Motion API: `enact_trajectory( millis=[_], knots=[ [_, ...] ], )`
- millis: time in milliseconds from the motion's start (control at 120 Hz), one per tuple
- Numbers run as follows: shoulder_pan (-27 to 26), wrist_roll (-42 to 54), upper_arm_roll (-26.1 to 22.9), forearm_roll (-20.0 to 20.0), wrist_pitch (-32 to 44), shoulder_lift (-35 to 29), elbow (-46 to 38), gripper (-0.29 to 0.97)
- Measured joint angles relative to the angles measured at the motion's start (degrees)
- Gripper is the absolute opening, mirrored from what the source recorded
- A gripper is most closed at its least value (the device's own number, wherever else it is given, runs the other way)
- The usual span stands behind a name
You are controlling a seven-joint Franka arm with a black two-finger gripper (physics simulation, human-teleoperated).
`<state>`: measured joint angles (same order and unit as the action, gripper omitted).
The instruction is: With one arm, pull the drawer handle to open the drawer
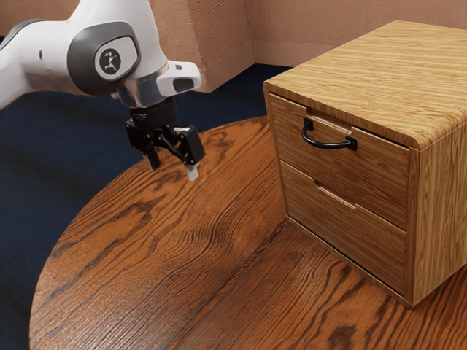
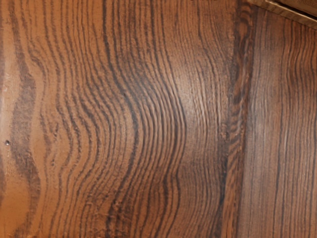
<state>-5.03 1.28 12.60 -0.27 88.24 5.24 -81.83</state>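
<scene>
A light oak cabinet [image 1: 408, 80] with two drawers stands on the round table at the exterior view's right. Its upper drawer [image 1: 343, 164] carries a black handle [image 1: 328, 140] and sits flush with the front; the lower drawer [image 1: 343, 222] has only a notch. My gripper [image 1: 174, 165] hangs above the tabletop well to the left of the handle, fingers pointing down and spread apart, holding nothing. In the wrist view, dark wood grain of the table [image 2: 129, 124] lies under my hand, with a corner of the cabinet's base [image 2: 292, 9] at the edge.
The round dark-wood table [image 1: 182, 262] has its curved rim at the exterior view's left, over a dark blue floor [image 1: 51, 168]. A tan wall [image 1: 219, 36] rises behind. Bare tabletop stretches between my hand and the cabinet.
</scene>
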Motion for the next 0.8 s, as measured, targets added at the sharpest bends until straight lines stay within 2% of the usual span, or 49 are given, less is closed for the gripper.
enact_trajectory(
  millis=[125, 350, 467, 608, 800],
  knots=[
    [1.0, 0.6, 0.4, -0.1, -0.3, 0.1, 0.2, 0.68],
    [2.7, 1.4, 0.8, -3.1, -0.9, -0.4, 0.7, 0.68],
    [2.1, 0.4, 0.0, -3.5, -1.7, -6.5, 2.5, 0.68],
    [4.3, -8.7, -4.0, -4.9, -2.0, -6.9, 2.3, 0.68],
    [1.9, -26.2, -7.4, -5.1, -0.4, -6.2, 2.2, 0.68]
  ],
)
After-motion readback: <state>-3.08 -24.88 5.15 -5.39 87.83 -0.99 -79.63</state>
